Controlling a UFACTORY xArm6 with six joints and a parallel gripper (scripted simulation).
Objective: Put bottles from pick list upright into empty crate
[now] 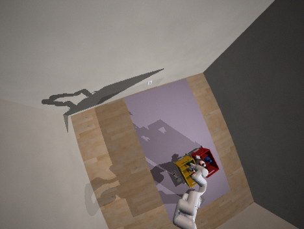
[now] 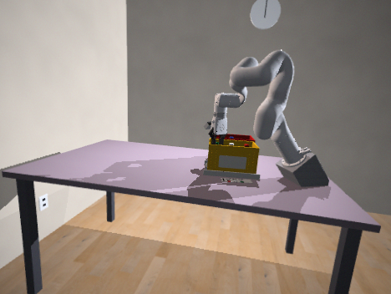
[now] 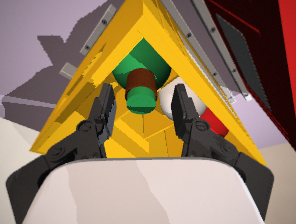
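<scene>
My gripper [image 1: 192,166] [image 2: 218,142] [image 3: 143,94], fingers wide, nothing gripped, straddles green bottle [image 3: 141,101] inside yellow crate [image 1: 193,185] [image 2: 253,160] [image 3: 55,135]; bottle appears upright below fingertips, gap likely kept so withdrawal won't tip it.

Top view: I look down steeply from high above table [image 1: 169,104] [image 2: 125,167], room walls included. Exterior: from beyond long side, slightly above tabletop, facing arm [image 1: 191,208] [image 2: 280,83] sideways, well back. Wrist: close, looking down into yellow crate [image 1: 192,185] [image 2: 212,158] [image 3: 142,20]. Top and exterior share table, arm, crates.
</scene>
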